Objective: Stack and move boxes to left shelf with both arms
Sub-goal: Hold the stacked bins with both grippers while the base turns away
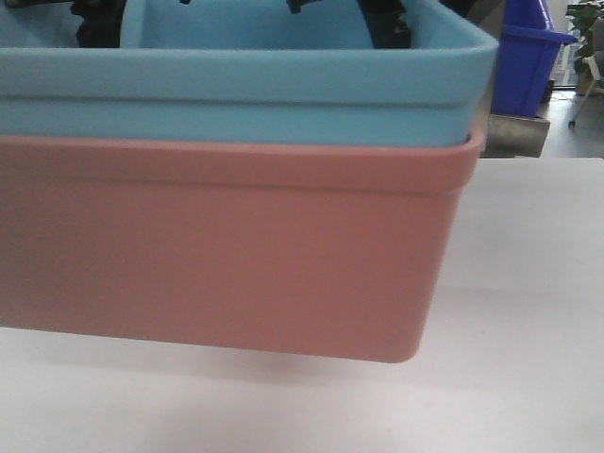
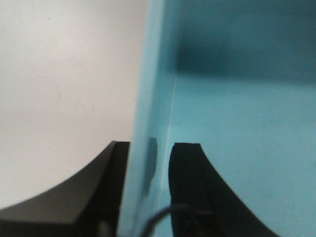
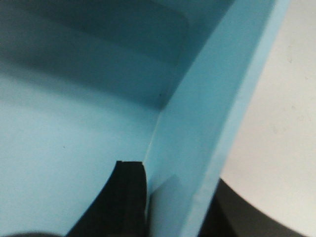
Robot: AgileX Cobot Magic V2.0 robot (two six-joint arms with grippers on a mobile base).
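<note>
While the light sky-blue plastic tub sits nested in the salmon-pink plastic tub, the stack is held just above the white tabletop, with shadow beneath. The left gripper is clamped across the blue tub's left wall and the right gripper across its right wall. Bare tabletop is seen rightward. A brushed-metal shelf rail and a dark blue plastic bin are seen behind that corner.
</note>
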